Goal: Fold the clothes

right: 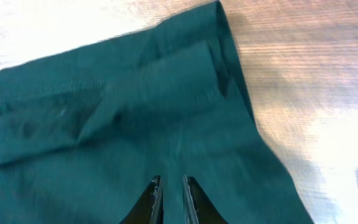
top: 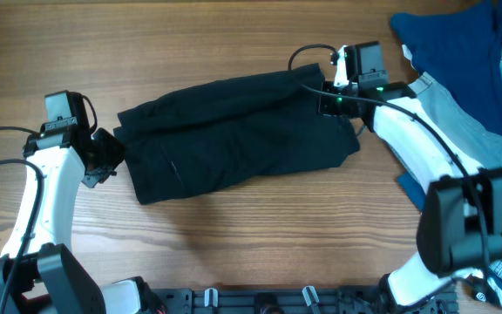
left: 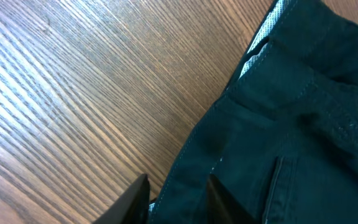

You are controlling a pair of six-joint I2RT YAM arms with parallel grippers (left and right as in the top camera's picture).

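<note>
The black shorts (top: 234, 131) lie folded lengthwise across the middle of the wooden table. My left gripper (top: 107, 157) is at their left end. In the left wrist view its fingers (left: 178, 199) straddle the stitched waistband edge of the shorts (left: 303, 124), with the fabric below them, and white lining (left: 263, 43) shows inside the waistband. My right gripper (top: 329, 103) is over the right end. In the right wrist view its fingers (right: 171, 193) stand almost together above the shorts (right: 135, 124) with nothing between them.
A royal-blue cloth (top: 460, 44) and a light-blue denim garment (top: 495, 113) lie at the back right, beside my right arm. Bare wooden table (top: 234, 235) runs in front of the shorts. Black fixtures line the front edge.
</note>
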